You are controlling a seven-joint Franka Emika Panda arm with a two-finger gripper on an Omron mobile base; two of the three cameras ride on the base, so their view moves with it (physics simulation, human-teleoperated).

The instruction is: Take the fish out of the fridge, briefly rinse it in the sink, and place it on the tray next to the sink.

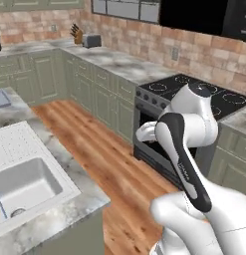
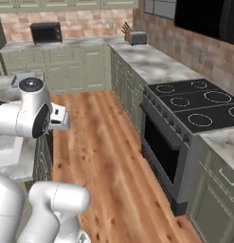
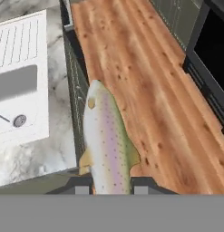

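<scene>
Overhead, the gripper [image 3: 109,189] clamps the fish [image 3: 109,140], pointing down over floor beside the sink [image 3: 20,81].

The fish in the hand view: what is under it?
Under the fish, held in the fingers, lie the wooden floor and the counter's edge. The floor directly beneath it is bare.

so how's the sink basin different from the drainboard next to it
The sink basin is sunken and smooth, with a round drain at its floor; the drainboard is a flat surface at counter level, lined with parallel grooves. In the left base view the basin sits nearer the camera and the drainboard lies beyond it. Both are white and rectangular, set side by side into the same marbled countertop.
</scene>
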